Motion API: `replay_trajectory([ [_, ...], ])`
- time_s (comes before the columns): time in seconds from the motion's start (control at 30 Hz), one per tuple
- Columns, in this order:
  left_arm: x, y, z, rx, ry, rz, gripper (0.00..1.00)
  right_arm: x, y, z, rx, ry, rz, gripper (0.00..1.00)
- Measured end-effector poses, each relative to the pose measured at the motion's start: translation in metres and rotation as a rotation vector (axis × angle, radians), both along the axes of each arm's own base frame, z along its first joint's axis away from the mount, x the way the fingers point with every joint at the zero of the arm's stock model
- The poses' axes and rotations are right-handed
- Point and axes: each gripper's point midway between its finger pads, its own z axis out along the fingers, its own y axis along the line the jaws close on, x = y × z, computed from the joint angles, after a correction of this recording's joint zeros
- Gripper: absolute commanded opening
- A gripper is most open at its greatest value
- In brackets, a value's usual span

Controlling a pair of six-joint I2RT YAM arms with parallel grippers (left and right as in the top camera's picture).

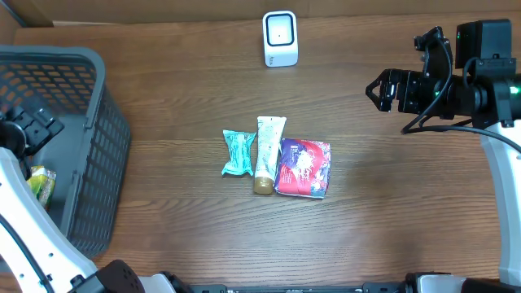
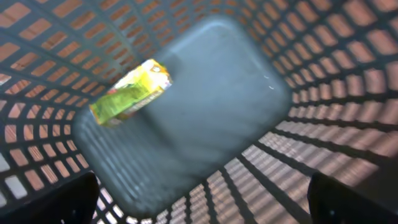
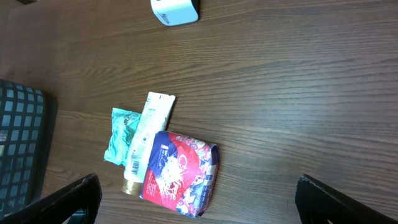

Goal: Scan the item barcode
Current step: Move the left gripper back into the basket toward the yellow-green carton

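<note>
At the far left stands the grey mesh basket (image 1: pixel 98 122), and my left gripper (image 2: pixel 202 193) hangs over its mouth, looking inside at a slant. Its jaws are spread wide and hold nothing; only the two dark fingertips (image 2: pixel 53 199) show, at the lower corners of the wrist view. On the basket floor lies a yellow-green pack (image 2: pixel 132 92), close to one wall, blurred in my wrist view.

Near the middle of the table (image 1: pixel 179 81) three items lie in a row. The teal packet (image 1: pixel 238 152) is leftmost and touches the tube (image 1: pixel 267 155), which lies with its gold cap toward the near edge. The red pouch (image 1: pixel 304 167) presses against the tube's right side. I can make out a barcode on the tube.

The white scanner (image 1: pixel 280 38) stands at the far side of the table, well apart from the row, roughly in line with the tube.

At the right, my right gripper (image 3: pixel 196 186) hovers above bare wood, well apart from the pouch. Its jaws are fully parted and empty.
</note>
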Motion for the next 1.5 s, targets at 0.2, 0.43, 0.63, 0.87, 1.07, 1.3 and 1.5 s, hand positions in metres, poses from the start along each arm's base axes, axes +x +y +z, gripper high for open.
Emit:
replay_trajectory([
  [0.2, 0.001, 0.007, -0.063, -0.042, 0.075, -0.011, 0.96, 0.0, 0.0, 0.0, 0.0, 0.0, 0.0, 1.0],
  [0.43, 0.014, 0.03, -0.121, 0.046, 0.071, -0.014, 1.0, 0.0, 0.0, 0.0, 0.0, 0.0, 0.0, 1.0],
  [0.63, 0.034, 0.053, -0.145, 0.185, 0.056, -0.12, 1.0, 0.003, 0.0, -0.005, 0.0, 0.015, 0.0, 1.0],
  [0.87, 0.043, 0.067, -0.171, 0.269, 0.165, -0.292, 1.0, 0.004, 0.0, -0.018, -0.001, 0.064, 0.0, 1.0],
  [1.07, 0.032, 0.081, -0.175, 0.285, 0.205, -0.311, 1.0, 0.005, 0.0, -0.02, -0.001, 0.069, 0.0, 1.0],
  [1.3, 0.003, 0.101, -0.195, 0.241, 0.28, -0.281, 1.0, 0.006, 0.0, -0.019, -0.002, 0.065, 0.0, 1.0],
  [1.5, -0.01, 0.108, -0.225, 0.183, 0.338, -0.267, 0.96, 0.006, 0.0, -0.02, -0.002, 0.067, 0.0, 1.0],
])
